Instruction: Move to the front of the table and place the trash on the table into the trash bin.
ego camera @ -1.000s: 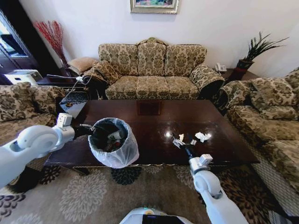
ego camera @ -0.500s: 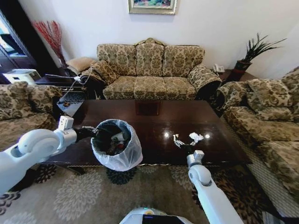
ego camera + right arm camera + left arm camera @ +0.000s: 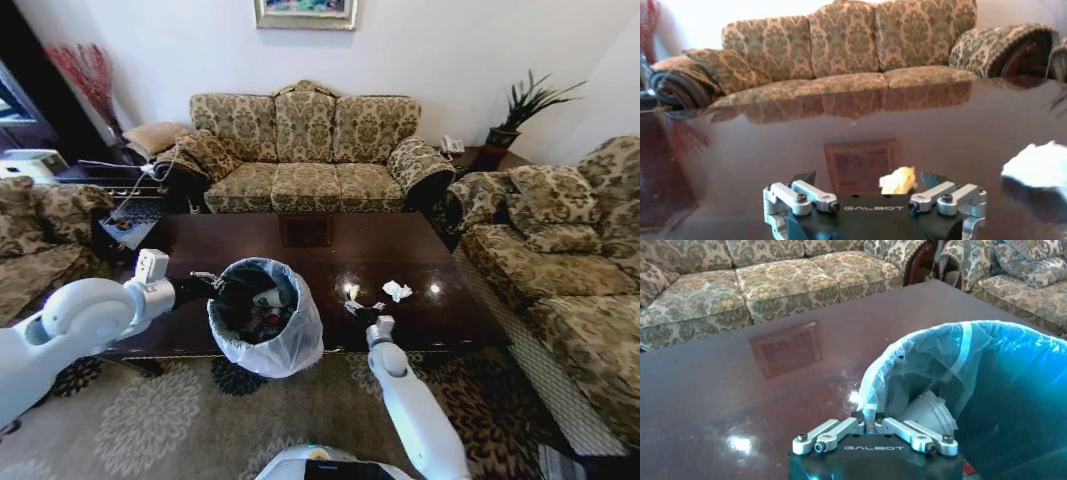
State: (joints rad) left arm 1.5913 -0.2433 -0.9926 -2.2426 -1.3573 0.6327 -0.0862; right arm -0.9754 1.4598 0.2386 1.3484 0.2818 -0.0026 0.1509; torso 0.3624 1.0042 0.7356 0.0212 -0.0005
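My left gripper (image 3: 214, 286) is shut on the bag-lined rim of the trash bin (image 3: 268, 325), holding it at the near edge of the table (image 3: 320, 255). The left wrist view shows the gripper (image 3: 870, 423) pinching the translucent bag, with a white paper cup (image 3: 928, 413) inside the trash bin (image 3: 987, 390). A yellowish scrap (image 3: 352, 292) and a crumpled white tissue (image 3: 397, 291) lie on the table to the right of the bin. My right gripper (image 3: 360, 310) stands open just before the scrap (image 3: 899, 181), which sits between its fingers (image 3: 803, 178); the tissue (image 3: 1040, 165) lies off to one side.
A patterned sofa (image 3: 305, 150) stands behind the table, with armchairs at left (image 3: 40, 230) and right (image 3: 560, 250). A side table with a plant (image 3: 505, 125) is at the back right. Patterned carpet (image 3: 170, 420) lies below the bin.
The whole view has shifted left as the camera moved. The held bin now sits closer to the scrap and tissue. My right gripper has come down to the scrap.
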